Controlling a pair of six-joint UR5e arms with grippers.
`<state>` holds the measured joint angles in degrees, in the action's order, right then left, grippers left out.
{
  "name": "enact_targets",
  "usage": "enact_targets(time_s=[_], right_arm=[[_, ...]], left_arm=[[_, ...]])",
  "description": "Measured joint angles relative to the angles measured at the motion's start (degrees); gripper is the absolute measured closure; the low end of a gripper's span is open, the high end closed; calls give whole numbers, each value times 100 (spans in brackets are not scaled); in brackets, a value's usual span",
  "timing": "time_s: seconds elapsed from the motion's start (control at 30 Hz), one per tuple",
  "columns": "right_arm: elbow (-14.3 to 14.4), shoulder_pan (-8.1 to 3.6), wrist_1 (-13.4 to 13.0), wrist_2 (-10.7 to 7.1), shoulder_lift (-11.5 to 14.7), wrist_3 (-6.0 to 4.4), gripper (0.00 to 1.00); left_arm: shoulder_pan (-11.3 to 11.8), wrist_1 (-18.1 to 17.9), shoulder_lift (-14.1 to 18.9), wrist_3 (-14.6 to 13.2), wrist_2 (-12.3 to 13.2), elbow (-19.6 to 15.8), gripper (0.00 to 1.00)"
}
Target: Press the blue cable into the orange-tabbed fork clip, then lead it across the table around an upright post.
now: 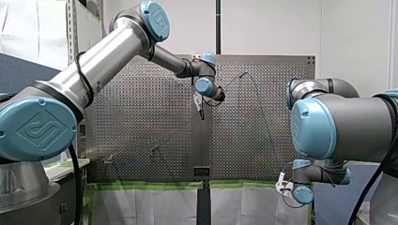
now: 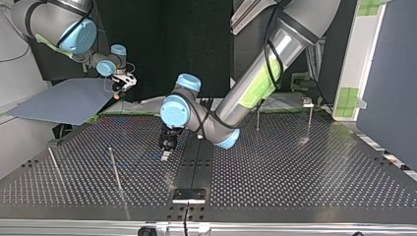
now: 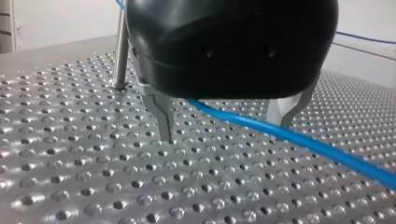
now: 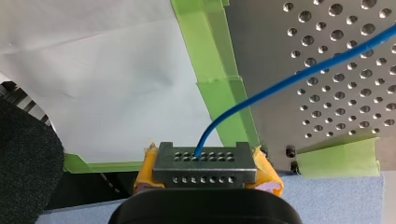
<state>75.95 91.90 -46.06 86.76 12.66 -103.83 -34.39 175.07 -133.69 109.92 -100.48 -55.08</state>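
In the left wrist view the blue cable (image 3: 299,140) runs slanting above the perforated table past the metal fingers (image 3: 162,120) of my left gripper (image 3: 224,128). The jaws stand wide and open, with their tips just above the plate and not clamping the cable. An upright post (image 3: 121,56) stands close behind them. My right gripper (image 4: 205,179), with yellow pads, is shut on the grey perforated end block (image 4: 204,163) from which the cable (image 4: 289,77) rises, off the table's taped edge. I cannot make out the orange-tabbed clip in any view.
In the front view the cable (image 1: 265,117) is a thin line from my right gripper (image 1: 281,183) up to a post tip (image 1: 244,74). The top view shows thin posts (image 2: 116,169) (image 2: 54,164) at its left, two more (image 2: 258,118) (image 2: 310,118) at its right, and a black block (image 2: 188,195).
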Motion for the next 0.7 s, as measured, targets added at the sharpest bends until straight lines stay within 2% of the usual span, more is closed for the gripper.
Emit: enact_targets(time_s=[0.43,0.7], right_arm=[[-2,-4,-5,-15,-12,-15,100],[-3,-10,-9,-43,-21,-16,100]], left_arm=[[-21,7,127,-248,-416,1,0],[-74,14,181,-285,-481,0,0]])
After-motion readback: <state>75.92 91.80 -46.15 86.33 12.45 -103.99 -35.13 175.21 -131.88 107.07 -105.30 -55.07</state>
